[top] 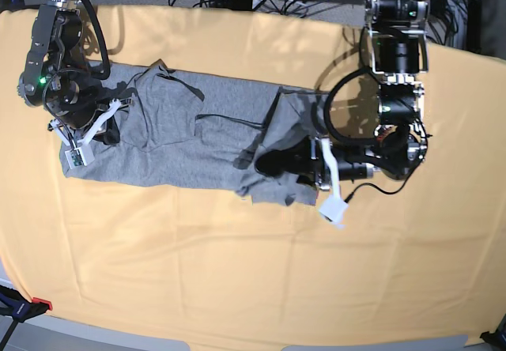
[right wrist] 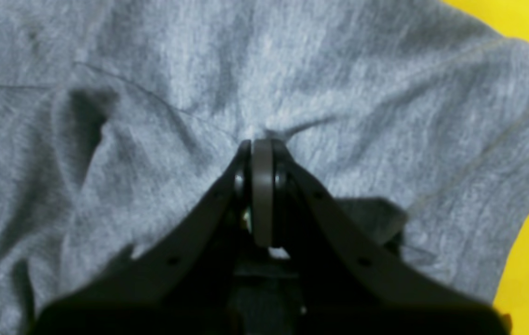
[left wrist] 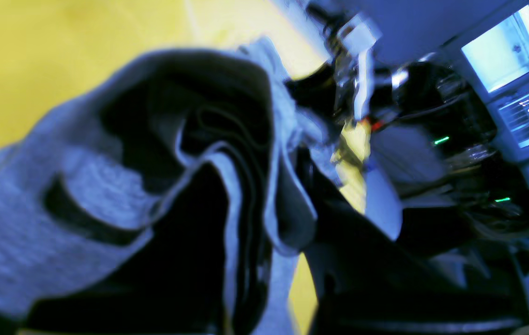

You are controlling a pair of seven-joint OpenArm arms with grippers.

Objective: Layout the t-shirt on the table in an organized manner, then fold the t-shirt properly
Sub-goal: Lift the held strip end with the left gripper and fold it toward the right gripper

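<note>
grey folds of the t-shirt (left wrist: 22,223) bunch right under the left gripper (top: 277,164), which is clamped on its end and lifting it. ahead of the right gripper (right wrist: 261,149), jaws pinched together on fabric, the shirt lies along the table (top: 237,272). spreading looks underway; no fold appears made yet.

Two black, jointed arms, each with looping black cables and a small green indicator light along its body. White plastic camera brackets sit near each wrist. The right gripper (right wrist: 261,153) has matte dark-grey fingers (right wrist: 292,186) tapering to a point, with small round screw holes along their sides.
</note>
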